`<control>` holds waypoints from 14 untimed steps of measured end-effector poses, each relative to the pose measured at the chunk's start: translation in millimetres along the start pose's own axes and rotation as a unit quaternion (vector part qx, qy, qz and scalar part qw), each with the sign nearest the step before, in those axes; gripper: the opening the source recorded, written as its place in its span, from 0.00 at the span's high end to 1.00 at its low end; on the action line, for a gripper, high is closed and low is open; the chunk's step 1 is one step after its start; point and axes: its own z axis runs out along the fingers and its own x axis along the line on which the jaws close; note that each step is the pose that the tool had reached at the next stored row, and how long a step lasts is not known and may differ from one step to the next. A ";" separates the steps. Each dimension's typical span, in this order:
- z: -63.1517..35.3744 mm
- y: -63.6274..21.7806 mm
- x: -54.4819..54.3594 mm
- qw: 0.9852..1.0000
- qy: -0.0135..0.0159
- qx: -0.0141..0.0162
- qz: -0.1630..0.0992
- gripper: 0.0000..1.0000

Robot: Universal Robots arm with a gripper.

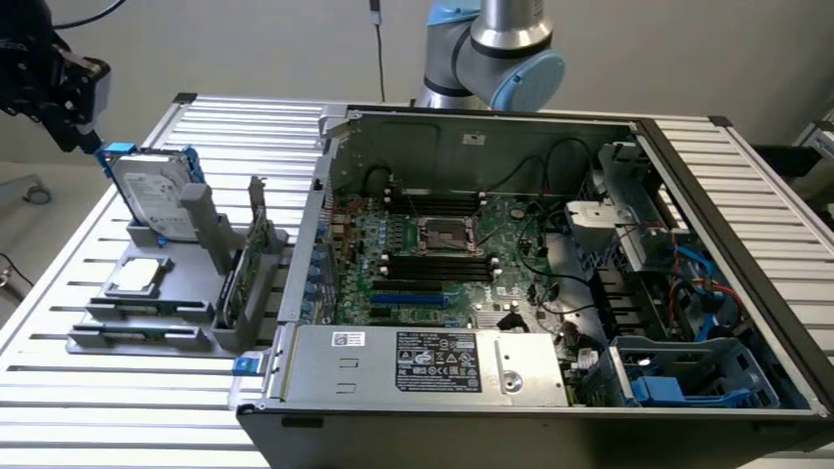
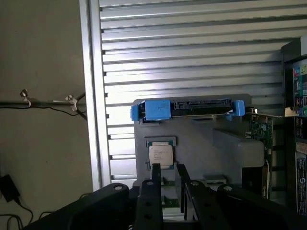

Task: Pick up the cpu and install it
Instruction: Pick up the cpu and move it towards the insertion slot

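Gripper [image 2: 168, 168], fingers partly parted and empty, hangs apart from the cpu [image 2: 160, 154], which lies flat in a grey holder's [image 2: 206, 139] recess, metal top up, probably so its edges can be straddled.

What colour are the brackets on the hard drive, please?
The brackets on the hard drive are blue, clearest in the wrist view.

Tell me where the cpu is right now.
The cpu lies flat on the grey holder at the exterior view's left, next to the upright hard drive, outside the open computer case.
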 end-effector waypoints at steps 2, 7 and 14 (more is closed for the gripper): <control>0.0 0.0 0.0 1.000 0.000 0.000 0.000 0.58; 2.0 -0.1 0.2 1.000 0.000 0.000 0.000 0.41; 14.5 -0.7 0.0 1.000 0.000 0.001 -0.005 0.35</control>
